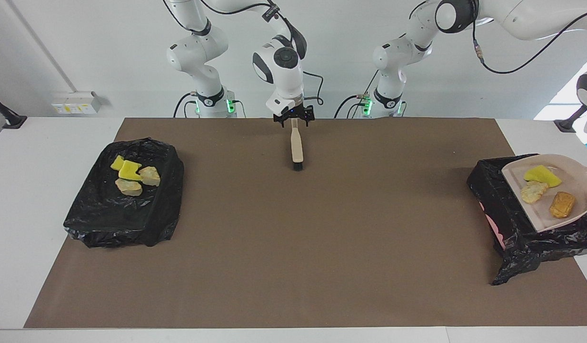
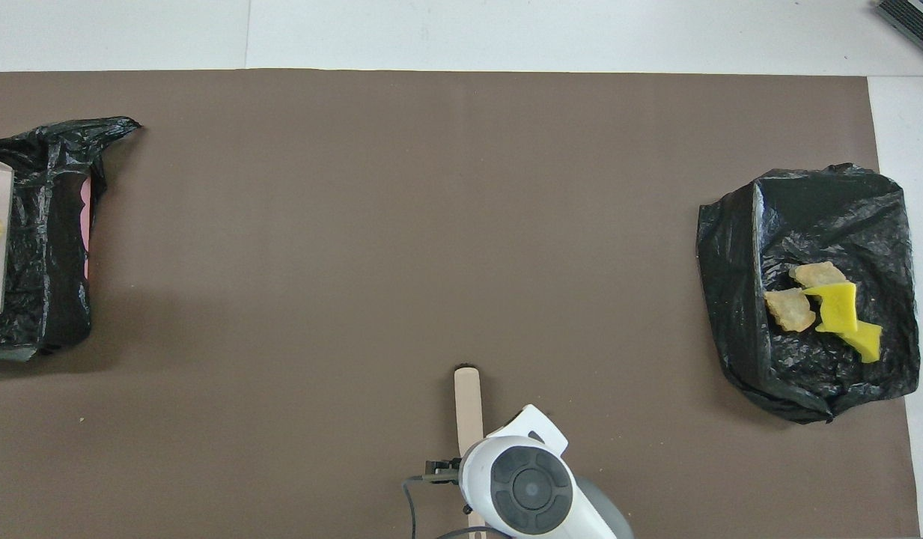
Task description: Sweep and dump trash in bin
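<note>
Brown mat covers table. I see 3 trash lumps (image 1: pixel 542 188) on dustpan (image 1: pixel 583 188) over black-lined bin (image 1: pixel 512 214) at left arm's end; 4 more on black bag (image 1: pixel 126 200) at right arm's end. Left gripper out of view, shut. Right gripper (image 1: pixel 293 121) over brush (image 1: pixel 296 145), jaws spread, not gripping. Lumps look light, soft; I'd tip pan by handle.

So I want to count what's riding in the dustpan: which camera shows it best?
The facing view: the dustpan, over the black-bagged bin, shows three pieces there, a yellow wedge, a pale chunk and a brown chunk. The overhead view catches only its edge and part of one chunk.
</note>
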`<state>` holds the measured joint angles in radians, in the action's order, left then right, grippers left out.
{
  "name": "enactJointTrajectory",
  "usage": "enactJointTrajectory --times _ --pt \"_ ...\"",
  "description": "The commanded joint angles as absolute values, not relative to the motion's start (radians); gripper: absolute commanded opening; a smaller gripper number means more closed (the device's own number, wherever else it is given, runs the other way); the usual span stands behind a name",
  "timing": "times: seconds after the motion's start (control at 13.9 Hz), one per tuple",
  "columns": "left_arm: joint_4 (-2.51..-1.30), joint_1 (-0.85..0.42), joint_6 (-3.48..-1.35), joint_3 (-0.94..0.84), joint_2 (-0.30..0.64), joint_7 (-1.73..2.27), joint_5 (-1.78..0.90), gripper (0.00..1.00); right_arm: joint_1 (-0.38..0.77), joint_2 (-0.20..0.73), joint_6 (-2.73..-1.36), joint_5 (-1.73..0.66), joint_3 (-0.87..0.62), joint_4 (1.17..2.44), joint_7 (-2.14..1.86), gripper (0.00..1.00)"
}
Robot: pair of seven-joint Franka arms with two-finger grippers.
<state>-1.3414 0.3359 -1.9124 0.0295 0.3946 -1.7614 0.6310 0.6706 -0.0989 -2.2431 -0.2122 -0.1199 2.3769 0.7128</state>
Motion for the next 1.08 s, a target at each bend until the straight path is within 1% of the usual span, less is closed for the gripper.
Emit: enactJointTrajectory --times 0.0,0.22,0.36,0.51,0.65,0.79,1.01 --pt "-1.321 0.316 -1.924 0.037 0.400 -1.675 0.763 0.00 0.554 -0.052 -2.241 -0.096 -0.123 2.278 0.704 1.00" --pt "-1.414 0.292 -1.937 0.037 0.345 -1.544 0.967 0.00 0.445 -0.009 -2.240 0.001 -0.123 2.197 0.654 1.00" --pt "-1.439 0.269 -1.928 0.038 0.333 -1.478 1.082 0.00 0.378 -0.003 -2.221 0.056 -0.123 2.149 0.623 1.00" --pt "-1.486 0.244 -1.927 0.038 0.305 -1.390 1.225 0.00 0.324 0.015 -2.121 0.086 -0.124 2.041 0.556 1.00" --pt "-1.523 0.226 -1.911 0.038 0.282 -1.300 1.296 0.00 0.284 0.041 -1.999 0.092 -0.124 1.918 0.506 1.00" --pt "-1.551 0.192 -1.873 0.038 0.265 -1.276 1.336 0.00 0.246 0.034 -1.910 0.091 -0.123 1.841 0.473 1.00" --pt "-1.540 0.147 -1.800 0.026 0.241 -1.275 1.321 0.00 0.177 0.005 -1.815 0.066 -0.120 1.760 0.420 1.00"
